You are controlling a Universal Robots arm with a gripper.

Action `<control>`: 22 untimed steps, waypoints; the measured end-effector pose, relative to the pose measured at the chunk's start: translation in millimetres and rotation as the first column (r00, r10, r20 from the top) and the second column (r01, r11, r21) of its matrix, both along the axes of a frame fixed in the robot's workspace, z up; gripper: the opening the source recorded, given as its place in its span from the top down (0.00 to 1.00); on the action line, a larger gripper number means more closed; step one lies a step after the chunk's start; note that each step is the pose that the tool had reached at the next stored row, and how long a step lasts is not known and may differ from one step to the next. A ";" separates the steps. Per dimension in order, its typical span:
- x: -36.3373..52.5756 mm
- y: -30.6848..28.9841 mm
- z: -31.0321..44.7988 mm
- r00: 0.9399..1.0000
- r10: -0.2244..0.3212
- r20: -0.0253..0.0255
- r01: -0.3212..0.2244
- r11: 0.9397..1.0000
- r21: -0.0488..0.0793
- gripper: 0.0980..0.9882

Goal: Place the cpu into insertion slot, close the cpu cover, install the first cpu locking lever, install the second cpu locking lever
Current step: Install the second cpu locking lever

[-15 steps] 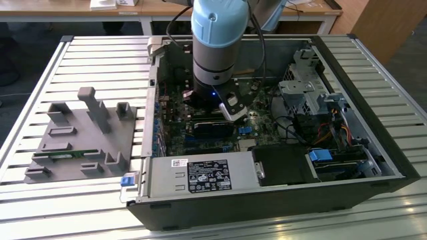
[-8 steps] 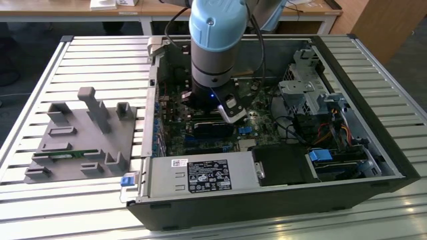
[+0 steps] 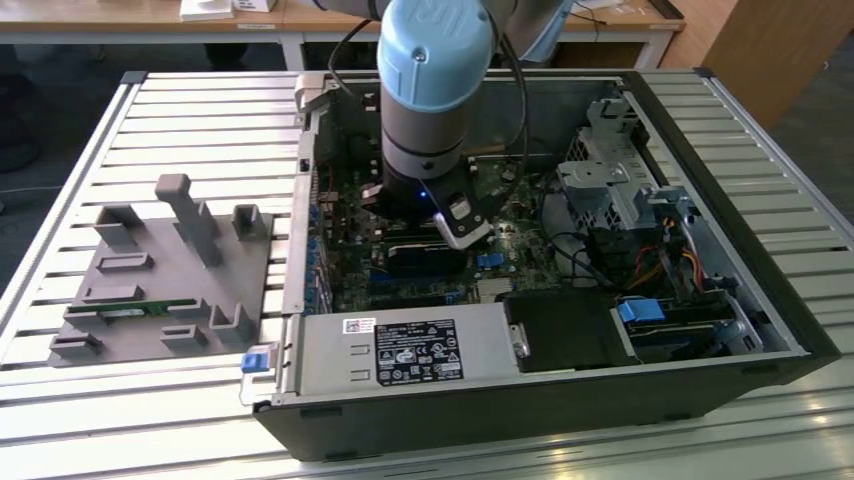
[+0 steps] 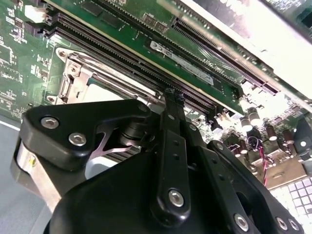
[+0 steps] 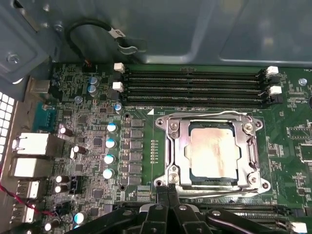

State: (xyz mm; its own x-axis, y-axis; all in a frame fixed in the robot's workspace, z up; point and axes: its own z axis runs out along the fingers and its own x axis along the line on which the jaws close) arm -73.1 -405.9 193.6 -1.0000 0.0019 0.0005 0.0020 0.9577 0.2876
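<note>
The cpu (image 5: 210, 148), a dull silver square, lies in the insertion slot, whose dark rim (image 5: 188, 151) shows around it. The silver cpu cover (image 5: 176, 161) lies flat over it, framing the chip in its window. A thin locking lever rod (image 5: 255, 151) runs along one side of the frame. My gripper (image 5: 168, 189) is shut, its black fingertips together at the edge of the socket, with nothing visible between them. The second wrist view shows the gripper (image 4: 173, 100) tip against the cover (image 4: 80, 73). In the exterior view the gripper (image 3: 454, 228) reaches down into the computer case.
Long black memory slots (image 5: 195, 85) run just beyond the socket. Capacitors (image 5: 111, 144) and rear ports (image 5: 34, 146) stand beside it. A black-labelled power supply (image 3: 400, 350) and drive cage (image 3: 601, 180) crowd the case. A grey fixture (image 3: 174, 270) sits at the exterior view's left.
</note>
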 end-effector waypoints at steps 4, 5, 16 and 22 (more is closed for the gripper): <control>-0.2 0.0 -1.8 1.000 0.000 0.000 0.000 1.000 0.016 0.99; -0.4 0.0 -2.1 1.000 0.000 0.000 0.000 1.000 0.020 0.99; -4.1 3.3 -5.9 1.000 0.000 0.000 0.000 0.998 0.056 0.99; -5.2 3.5 -3.3 1.000 0.000 0.000 0.000 0.998 0.058 0.99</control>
